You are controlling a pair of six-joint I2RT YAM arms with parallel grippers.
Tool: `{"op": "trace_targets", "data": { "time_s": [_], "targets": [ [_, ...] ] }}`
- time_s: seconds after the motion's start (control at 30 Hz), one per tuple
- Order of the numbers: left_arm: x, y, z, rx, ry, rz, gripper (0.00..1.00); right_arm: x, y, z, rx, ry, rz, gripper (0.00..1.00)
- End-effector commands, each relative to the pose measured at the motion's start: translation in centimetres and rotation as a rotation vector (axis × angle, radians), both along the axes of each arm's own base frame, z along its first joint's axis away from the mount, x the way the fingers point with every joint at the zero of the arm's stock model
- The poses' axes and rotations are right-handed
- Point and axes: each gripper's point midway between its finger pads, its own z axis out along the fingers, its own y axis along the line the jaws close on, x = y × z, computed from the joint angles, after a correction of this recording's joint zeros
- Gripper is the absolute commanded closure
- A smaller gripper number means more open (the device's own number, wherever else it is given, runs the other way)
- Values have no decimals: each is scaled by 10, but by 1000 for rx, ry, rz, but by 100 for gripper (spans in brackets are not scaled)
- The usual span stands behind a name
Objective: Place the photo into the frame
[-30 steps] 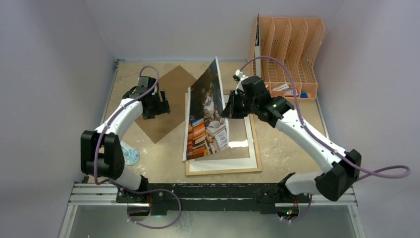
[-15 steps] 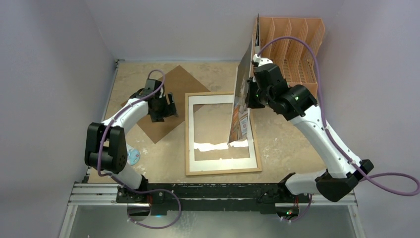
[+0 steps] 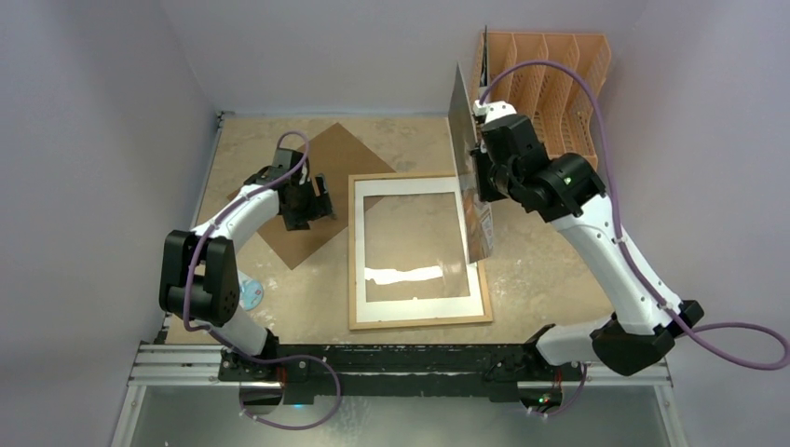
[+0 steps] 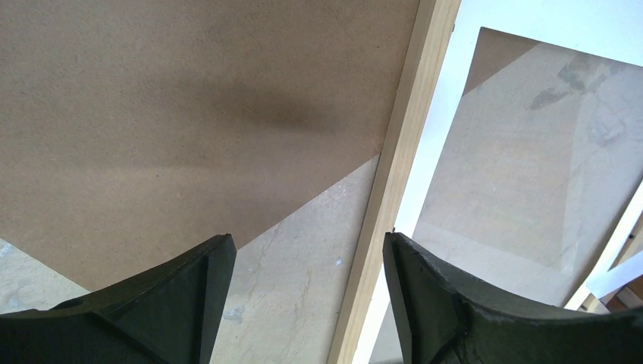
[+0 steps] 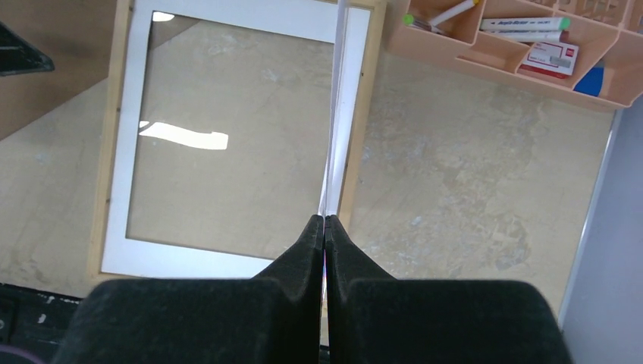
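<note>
The frame, light wood with a white mat, lies flat mid-table with bare glass in its opening. My right gripper is shut on the photo, which stands nearly upright and edge-on over the frame's right border. In the right wrist view the photo is a thin white line running from the shut gripper across the frame. My left gripper hangs open and holds nothing. Between its fingertips lie bare table and the frame's left border.
The brown fibreboard back lies turned like a diamond left of the frame, under the left gripper. An orange file organiser with pens and small items stands at the back right. A small blue-white disc lies near the left arm's base.
The right gripper has swung the photo up and to the right, from leaning over the frame to edge-on above its right border. The left gripper moved slightly toward the frame.
</note>
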Motion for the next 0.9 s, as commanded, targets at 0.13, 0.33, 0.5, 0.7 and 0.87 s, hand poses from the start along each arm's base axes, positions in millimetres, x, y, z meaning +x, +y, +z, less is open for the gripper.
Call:
{"op": "trace_targets", "data": {
  "time_s": [0.13,0.33,0.5,0.7,0.87],
  "targets": [
    [6,-18,38,-104,-56,9,25,8,14,-35,-164,88,25,100],
    [13,-18,80,-135,-168,40,25,0,61,-71,-190,173,109,100],
    [20,-14,125,-177,-315,119,22,-11,111,-95,-71,251,197,100],
    [20,-10,154,-228,-428,187,18,-23,170,-116,164,346,282,100],
    [16,1,160,-215,-511,232,14,-24,205,-122,350,375,288,100]
  ]
}}
